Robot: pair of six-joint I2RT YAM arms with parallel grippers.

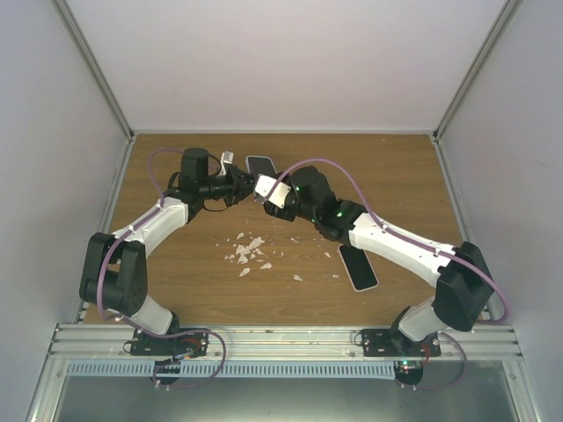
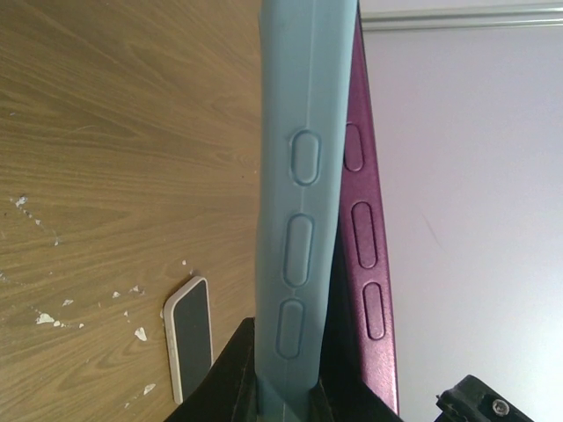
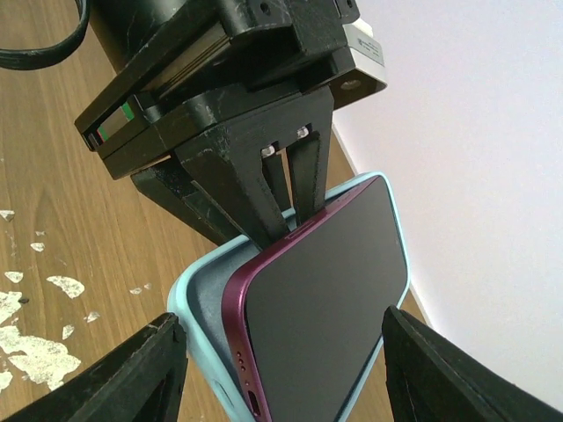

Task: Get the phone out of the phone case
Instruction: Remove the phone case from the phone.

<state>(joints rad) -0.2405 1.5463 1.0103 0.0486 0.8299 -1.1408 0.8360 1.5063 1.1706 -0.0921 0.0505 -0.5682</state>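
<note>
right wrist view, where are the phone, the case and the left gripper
phone (image 3: 325, 299), right wrist view, middle of dark screen
case (image 3: 195, 303), right wrist view, exposed pale blue corner
left gripper (image 3: 295, 224), right wrist view, between fingertips

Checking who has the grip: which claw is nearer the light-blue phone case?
Left. Left claw is shut on the phone case; right claw stands open, one finger either side of it.

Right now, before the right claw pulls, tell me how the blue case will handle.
Likely floppy: the case lip stands off the maroon phone near where the left claw pinches it. Its matte, rubbery-looking skin probably grips well, so it should not slip. It seems light, since one edge pinch holds it up.
</note>
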